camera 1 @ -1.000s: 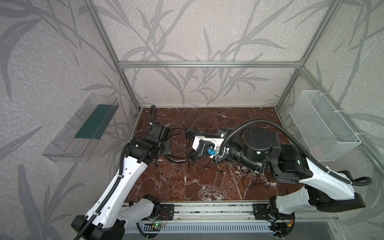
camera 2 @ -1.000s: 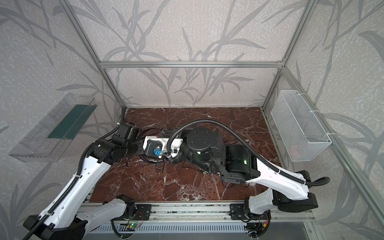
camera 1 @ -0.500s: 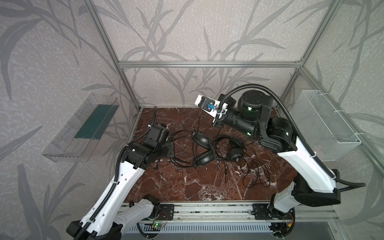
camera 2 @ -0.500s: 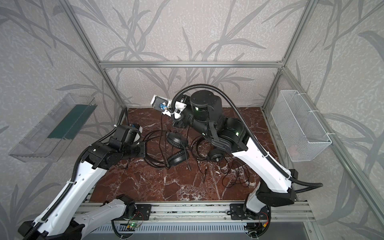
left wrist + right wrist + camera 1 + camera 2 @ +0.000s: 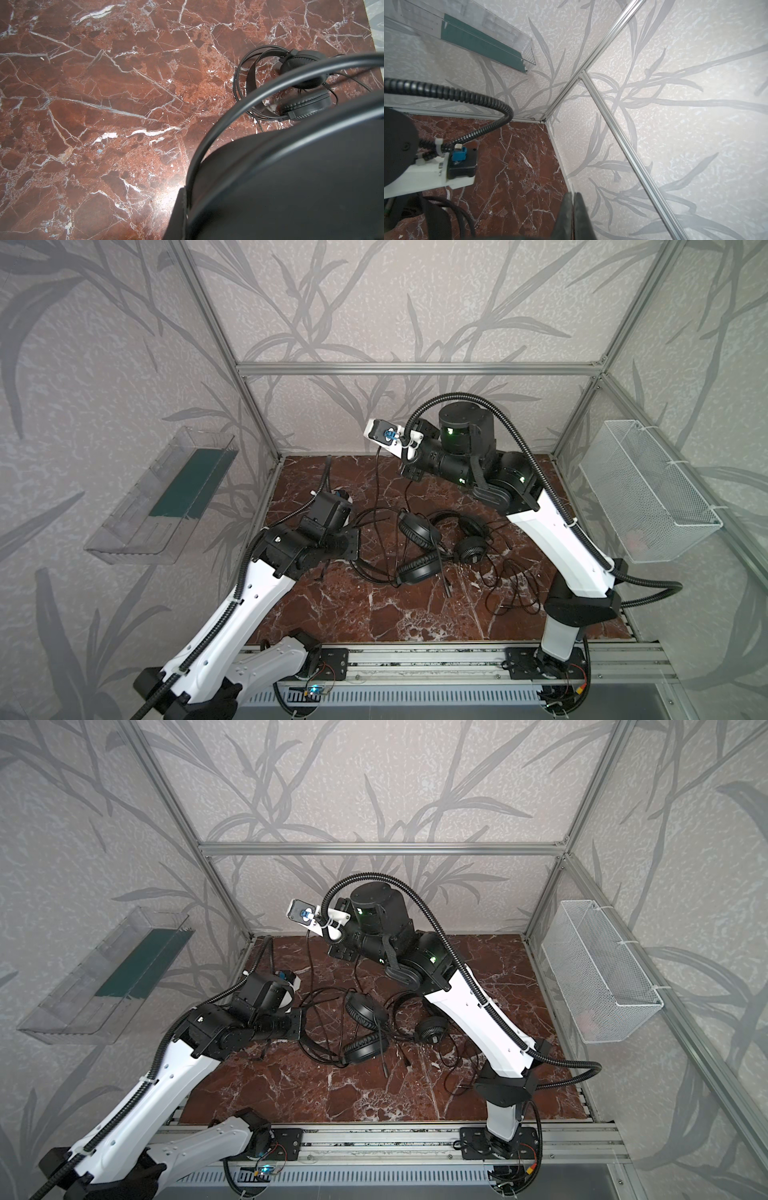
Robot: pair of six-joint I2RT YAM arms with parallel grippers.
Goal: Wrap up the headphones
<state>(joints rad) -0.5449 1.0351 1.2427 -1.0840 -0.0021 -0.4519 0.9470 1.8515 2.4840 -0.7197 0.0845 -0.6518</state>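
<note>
Red-brown marble covers the bench (image 5: 374,614), walled by leaf-patterned panels. One pair of headphones (image 5: 419,547) lies mid-bench, its thin cable (image 5: 511,585) sprawling loose toward the right. The right claw (image 5: 573,205) is raised high at the far side, jaws pressed together; a thin cord hangs beneath it, likely lifted to pull slack free for winding. The left claw (image 5: 353,539) is raised at the left, closed, holding the other pair up by its black headband (image 5: 239,108).

I work inside a lab test cell: aluminium frame (image 5: 415,369) above my marble-patterned floor (image 5: 374,614), leaf-print wall panels around it, my bases bolted to a rail (image 5: 415,659).
</note>
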